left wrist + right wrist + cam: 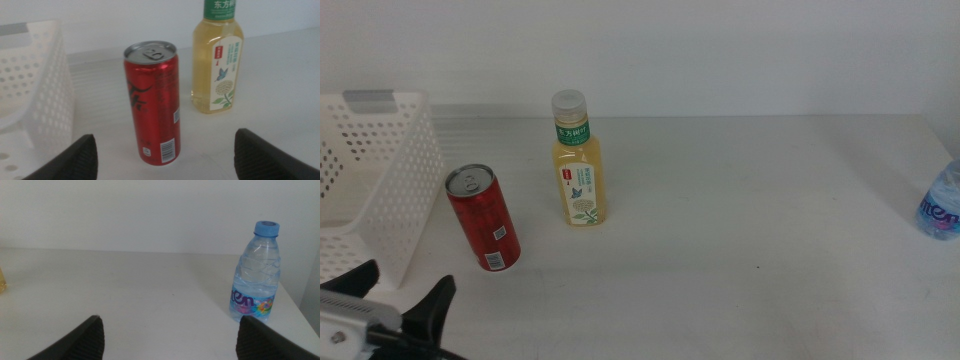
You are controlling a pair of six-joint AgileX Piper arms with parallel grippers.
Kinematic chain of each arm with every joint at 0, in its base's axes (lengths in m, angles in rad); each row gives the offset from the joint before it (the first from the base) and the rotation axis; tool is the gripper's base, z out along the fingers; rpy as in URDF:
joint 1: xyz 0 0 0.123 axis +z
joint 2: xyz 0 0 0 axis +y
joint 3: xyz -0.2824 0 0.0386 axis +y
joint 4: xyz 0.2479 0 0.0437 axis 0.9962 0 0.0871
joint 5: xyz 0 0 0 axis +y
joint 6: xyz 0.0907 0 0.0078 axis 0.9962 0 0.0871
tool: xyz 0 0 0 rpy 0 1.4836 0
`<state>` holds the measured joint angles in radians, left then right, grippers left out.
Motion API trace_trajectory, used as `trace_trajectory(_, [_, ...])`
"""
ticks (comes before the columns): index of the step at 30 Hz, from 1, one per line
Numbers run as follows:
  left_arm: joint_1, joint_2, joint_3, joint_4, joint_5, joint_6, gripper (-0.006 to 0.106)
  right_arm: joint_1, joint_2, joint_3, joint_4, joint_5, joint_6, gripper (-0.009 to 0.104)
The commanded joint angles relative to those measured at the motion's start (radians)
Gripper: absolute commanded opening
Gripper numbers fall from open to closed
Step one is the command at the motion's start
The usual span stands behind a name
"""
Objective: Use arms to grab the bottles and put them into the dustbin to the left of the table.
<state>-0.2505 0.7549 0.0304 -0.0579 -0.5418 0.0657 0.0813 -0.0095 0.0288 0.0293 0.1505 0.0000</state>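
Left gripper (162, 155): jaws spread wide and holding nothing; well above the table (740, 270), at the near left corner of the middle view.
Red can (152, 102): upright just ahead of the left gripper, lined up with the gap between its jaws but not yet between them.
Long axis of can: vertical, pull-tab end up, so a level approach would put the jaws on either side of the body.
Tea bottle (217, 60): upright, beyond the can and off to one side of it, apart from it; farther from the left gripper than the can.
Dustbin (390, 190): just beside the left gripper on its outer side, close to the can without touching it; nothing can be seen inside it.
Right gripper (167, 340): jaws wide apart, empty; the arm is out of the middle view.
Water bottle (255, 275): upright, ahead of the right gripper and off its centre line, near the table's right edge, well apart from the can.
Nearer arm, judged: left for the can and tea bottle, right for the water bottle.
Likely first move, judged: left gripper straight forward onto the can.
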Motion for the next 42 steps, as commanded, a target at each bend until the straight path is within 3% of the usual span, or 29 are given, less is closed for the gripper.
trace_trajectory(1, [-0.018,0.062,0.004,0.000,-0.147,-0.020,0.090,-0.006,-0.027,-0.009,-0.008,-0.075,-0.009,0.074])
trace_trajectory(18, [-0.018,0.470,0.005,0.083,-0.526,-0.090,0.090,-0.006,-0.027,-0.009,-0.008,-0.075,-0.009,0.074])
trace_trajectory(42, [-0.018,0.512,0.004,0.099,-0.649,-0.098,0.090,-0.006,-0.027,-0.009,-0.008,-0.075,-0.009,0.074])
